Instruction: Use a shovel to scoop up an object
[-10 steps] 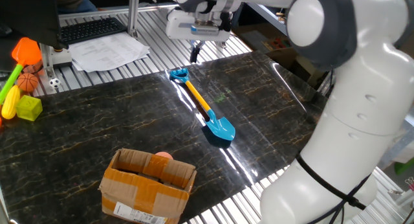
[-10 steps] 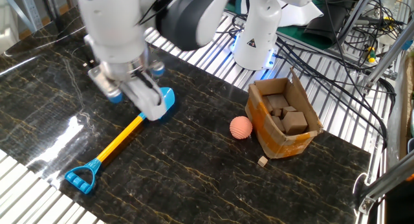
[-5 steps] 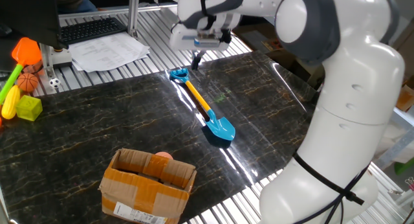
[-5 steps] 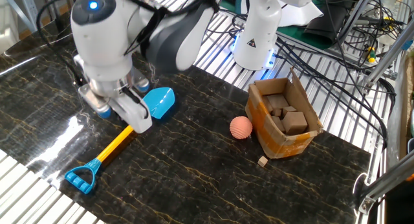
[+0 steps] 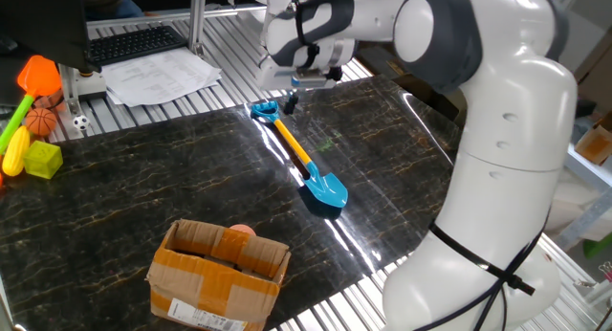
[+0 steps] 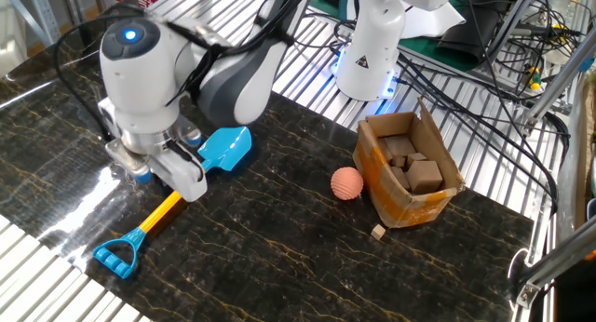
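The shovel (image 5: 298, 155) lies flat on the black table, blue looped handle toward the back and blue blade (image 5: 325, 189) toward the front. In the other fixed view the shovel (image 6: 158, 215) runs from the handle at lower left to the blade (image 6: 226, 147). My gripper (image 5: 290, 102) hangs just above the shaft close to the handle end, fingers closed and empty. In the other fixed view the gripper (image 6: 175, 184) is mostly hidden by the wrist. The salmon-orange ball (image 6: 346, 183) rests beside the cardboard box and peeks over the box (image 5: 242, 231).
An open cardboard box (image 6: 405, 168) with brown blocks stands near the ball; it also shows at the front (image 5: 218, 274). A small wooden block (image 6: 377, 232) lies by it. Toys sit at far left: orange spade head (image 5: 38, 75), mini basketball (image 5: 39, 121), green block (image 5: 42, 159).
My gripper has come down and moved along the shovel from above the blade toward the handle end. The shovel and ball have not moved.
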`<state>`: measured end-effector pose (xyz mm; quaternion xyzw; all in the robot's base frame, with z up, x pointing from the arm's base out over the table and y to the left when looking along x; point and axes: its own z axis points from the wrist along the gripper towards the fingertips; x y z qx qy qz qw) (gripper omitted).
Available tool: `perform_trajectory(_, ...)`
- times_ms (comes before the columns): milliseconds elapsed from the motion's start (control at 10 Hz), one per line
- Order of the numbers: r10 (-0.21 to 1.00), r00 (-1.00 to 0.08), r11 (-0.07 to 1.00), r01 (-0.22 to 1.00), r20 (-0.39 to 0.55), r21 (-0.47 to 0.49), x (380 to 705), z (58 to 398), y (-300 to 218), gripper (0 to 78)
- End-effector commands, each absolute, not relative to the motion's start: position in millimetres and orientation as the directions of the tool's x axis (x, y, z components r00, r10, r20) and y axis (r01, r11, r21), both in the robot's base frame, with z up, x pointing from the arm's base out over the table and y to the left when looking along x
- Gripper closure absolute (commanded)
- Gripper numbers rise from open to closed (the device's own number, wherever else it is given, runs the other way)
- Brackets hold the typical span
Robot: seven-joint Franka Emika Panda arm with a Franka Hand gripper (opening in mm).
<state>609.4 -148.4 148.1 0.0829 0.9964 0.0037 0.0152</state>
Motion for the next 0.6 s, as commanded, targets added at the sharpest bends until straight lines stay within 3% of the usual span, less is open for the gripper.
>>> perform_trajectory(100, 0.141, -0.989, 0.990, 0.140, -0.049, 0.013, 612.8, 137.1, -156.3, 77.6)
perform_trajectory(600, 0.151, -0.988, 0.988, 0.151, -0.041, 0.011, 612.5, 137.1, -156.7, 77.6)
